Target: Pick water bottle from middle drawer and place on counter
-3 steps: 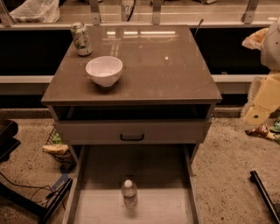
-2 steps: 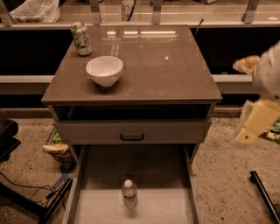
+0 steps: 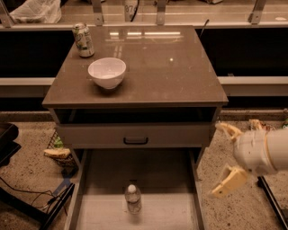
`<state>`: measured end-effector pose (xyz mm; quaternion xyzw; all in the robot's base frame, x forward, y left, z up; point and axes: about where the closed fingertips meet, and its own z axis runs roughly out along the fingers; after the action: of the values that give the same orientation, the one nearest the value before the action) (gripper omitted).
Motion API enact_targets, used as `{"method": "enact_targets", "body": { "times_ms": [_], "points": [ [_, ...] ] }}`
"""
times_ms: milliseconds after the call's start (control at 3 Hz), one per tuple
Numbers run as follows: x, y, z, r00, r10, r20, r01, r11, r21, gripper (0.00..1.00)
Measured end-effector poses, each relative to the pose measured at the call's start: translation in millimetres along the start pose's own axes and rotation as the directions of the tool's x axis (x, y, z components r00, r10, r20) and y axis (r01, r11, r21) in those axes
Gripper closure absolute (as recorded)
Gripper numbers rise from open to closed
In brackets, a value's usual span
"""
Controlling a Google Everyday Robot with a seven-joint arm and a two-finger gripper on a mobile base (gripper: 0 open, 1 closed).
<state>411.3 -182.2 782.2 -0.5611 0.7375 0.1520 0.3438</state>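
The water bottle (image 3: 132,199), clear with a white cap, stands upright on the pale floor of the open middle drawer (image 3: 166,211), near its middle front. My gripper (image 3: 227,157) is at the right, beside the cabinet and outside the drawer's right wall, well right of and above the bottle. Its two cream fingers are spread apart and hold nothing. The counter (image 3: 171,67) is the glossy brown top of the cabinet, above the drawer.
A white bowl (image 3: 107,72) and a green-and-white soda can (image 3: 83,40) stand on the counter's left part. A shut grey drawer front with a black handle (image 3: 135,141) sits above the open drawer. A long shelf with metal posts (image 3: 180,13) runs behind. Clutter and cables (image 3: 58,152) lie on the floor at left.
My gripper has moved down and left, from the right edge of view toward the cabinet's right side. The bottle, bowl and can have not moved.
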Motion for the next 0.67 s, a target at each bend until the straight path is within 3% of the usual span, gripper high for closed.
{"method": "enact_targets", "body": {
  "times_ms": [333, 667],
  "points": [
    [17, 23, 48, 0.974, 0.060, 0.219, -0.060, 0.9982, -0.008, 0.00],
    [21, 29, 60, 0.959, 0.022, 0.284, -0.020, 0.9997, -0.010, 0.00]
  ]
}}
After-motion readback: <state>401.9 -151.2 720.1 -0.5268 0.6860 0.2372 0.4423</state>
